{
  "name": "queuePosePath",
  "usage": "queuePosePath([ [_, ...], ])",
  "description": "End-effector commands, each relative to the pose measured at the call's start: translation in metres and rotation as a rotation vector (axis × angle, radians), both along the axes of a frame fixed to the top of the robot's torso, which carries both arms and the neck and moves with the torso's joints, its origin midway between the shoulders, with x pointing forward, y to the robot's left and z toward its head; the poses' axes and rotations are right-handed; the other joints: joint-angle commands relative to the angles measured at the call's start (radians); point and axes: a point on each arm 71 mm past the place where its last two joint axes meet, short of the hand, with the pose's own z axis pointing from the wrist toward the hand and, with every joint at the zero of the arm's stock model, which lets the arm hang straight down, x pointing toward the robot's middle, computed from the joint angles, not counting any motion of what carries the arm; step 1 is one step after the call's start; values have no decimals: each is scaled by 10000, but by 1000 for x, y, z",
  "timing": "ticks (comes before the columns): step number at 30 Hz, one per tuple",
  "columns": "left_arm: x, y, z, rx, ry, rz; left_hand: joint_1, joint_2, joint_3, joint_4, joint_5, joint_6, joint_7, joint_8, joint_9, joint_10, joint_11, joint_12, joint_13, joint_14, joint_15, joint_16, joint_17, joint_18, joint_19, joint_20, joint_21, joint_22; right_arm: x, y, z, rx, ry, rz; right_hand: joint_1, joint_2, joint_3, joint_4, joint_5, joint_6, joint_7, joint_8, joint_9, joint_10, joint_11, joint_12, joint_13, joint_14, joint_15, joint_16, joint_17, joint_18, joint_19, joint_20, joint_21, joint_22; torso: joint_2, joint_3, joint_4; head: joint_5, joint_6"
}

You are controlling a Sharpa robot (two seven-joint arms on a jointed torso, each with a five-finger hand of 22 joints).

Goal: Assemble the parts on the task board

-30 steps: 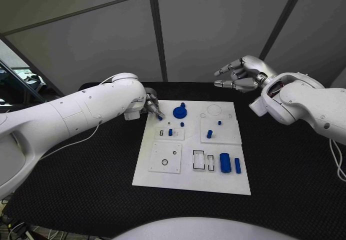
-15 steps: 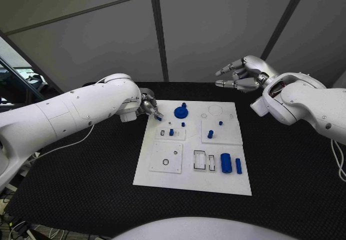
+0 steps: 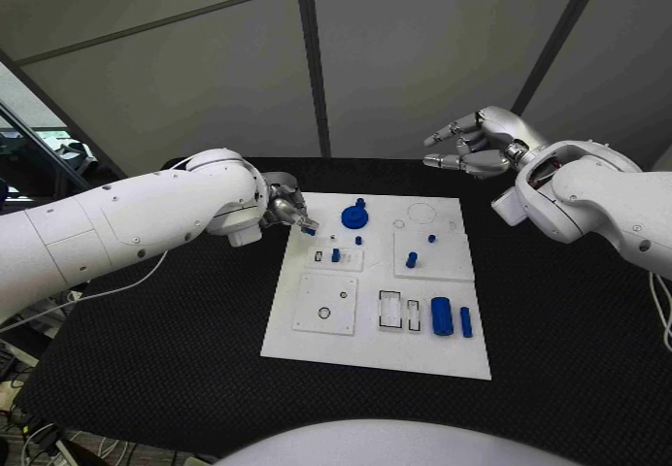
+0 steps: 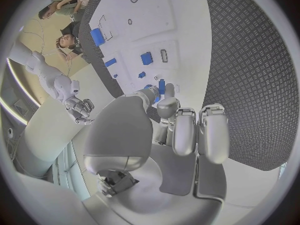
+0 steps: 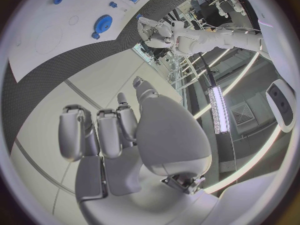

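The white task board (image 3: 325, 342) lies in the middle of the black table. My left hand (image 3: 290, 211) hovers at the board's far left corner and pinches a small blue peg (image 3: 308, 230) between thumb and a finger. The left wrist view shows that hand (image 4: 178, 135) with the peg (image 4: 161, 87) at its fingertips, above the board (image 4: 181, 15). My right hand (image 3: 475, 145) is raised beyond the board's far right corner, fingers bent and apart, holding nothing. On the board are a round blue disc (image 3: 353, 216), short pegs (image 3: 411, 259) and a blue cylinder (image 3: 441, 316).
Two rectangular slots (image 3: 398, 311) and a round hole (image 3: 325, 314) are on the board's near half. A thin blue bar (image 3: 465, 321) lies beside the cylinder. Black table (image 3: 168, 330) surrounds the board on all sides. The right wrist view shows the disc (image 5: 103, 22) on the board (image 5: 37, 40).
My left upper arm has swung a little, while the left hand stays at the board's far left corner with the peg. The right hand has not moved.
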Motion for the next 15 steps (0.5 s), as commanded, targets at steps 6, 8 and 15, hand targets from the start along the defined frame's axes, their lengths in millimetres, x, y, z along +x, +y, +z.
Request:
queuePosePath([
  [6, -10, -4, -7, -89, -227, 567, -277, -33, 1510, -1328, 29, 91, -17, 90, 56, 110, -5, 23, -3, 594, -80, -15, 787, -969, 633, -63, 52, 2001, 0, 1, 2, 11, -80, 112, -54, 16, -6, 28, 68, 44, 19, 60, -11, -13, -30, -17, 76, 492, -67, -39, 256, 191, -47, -12, -63, 872, 11, -9, -29, 57, -8],
  [8, -13, -6, -11, -11, -189, 516, -310, -40, 1544, -1337, 28, 95, -20, 100, 63, 106, -7, 9, -19, 594, -82, -14, 788, -967, 629, -64, 43, 1997, 0, 1, 2, 11, -79, 109, -58, 17, -7, 30, 73, 44, 19, 61, -11, -12, -30, -15, 77, 492, -67, -39, 257, 190, -45, -12, -62, 874, 18, -5, -41, 58, -5],
  [15, -20, -10, -22, 226, -35, 357, -381, -46, 1616, -1352, 25, 102, -25, 118, 75, 97, -11, -21, -51, 593, -83, -17, 784, -959, 617, -65, 9, 1980, 0, 1, 2, 9, -75, 102, -58, 17, -7, 30, 73, 44, 19, 61, -11, -12, -30, -15, 77, 492, -67, -39, 257, 190, -45, -12, -62, 874, 20, -1, -12, 16, -4],
])
